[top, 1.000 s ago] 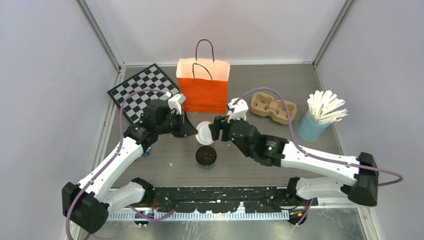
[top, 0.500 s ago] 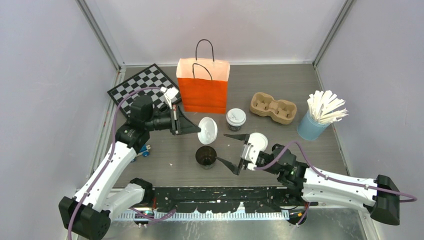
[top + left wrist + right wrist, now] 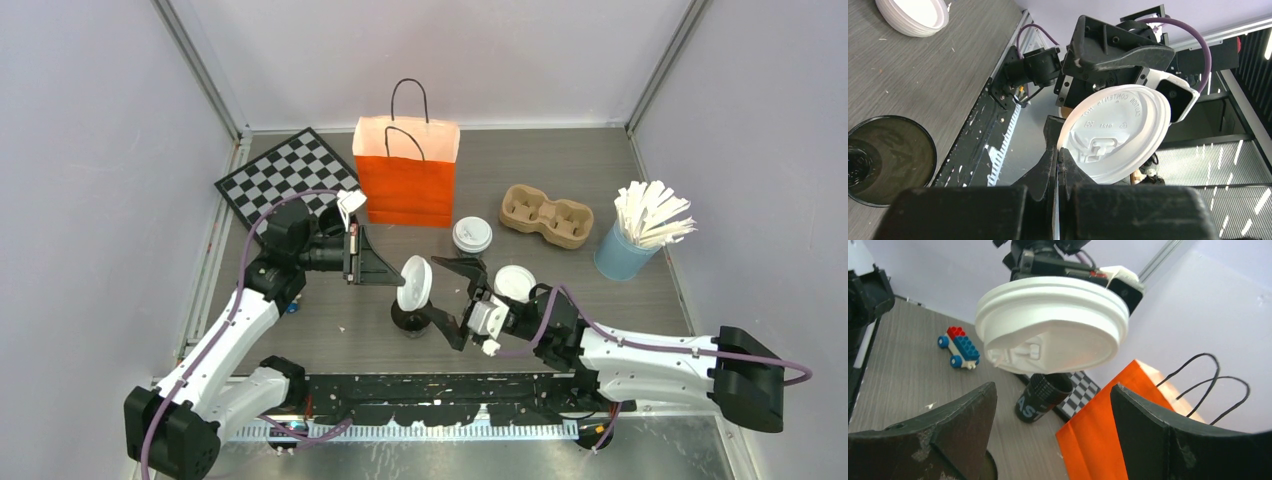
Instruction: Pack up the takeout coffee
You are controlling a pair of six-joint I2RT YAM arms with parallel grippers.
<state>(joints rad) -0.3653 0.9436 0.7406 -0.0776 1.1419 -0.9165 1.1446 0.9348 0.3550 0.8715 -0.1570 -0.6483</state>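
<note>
The takeout coffee, a small cup with a white sip lid, stands alone right of the orange bag. My left gripper is shut on the rim of a loose white lid and holds it tilted high above the black lidless cup. In the left wrist view the lid sticks up from my shut gripper, with the black cup below left. My right gripper is open beside that lid. In the right wrist view the lid hangs above my open gripper.
A stack of white lids lies by the right arm. A cardboard cup carrier and a blue cup of stirrers stand at the right. A chessboard lies far left. A toy brick car sits near the left arm.
My right gripper left the spot by the coffee cup, swung to the near side, opened wide and came left to the lid. My left gripper carried the lid nearer, over the black cup.
</note>
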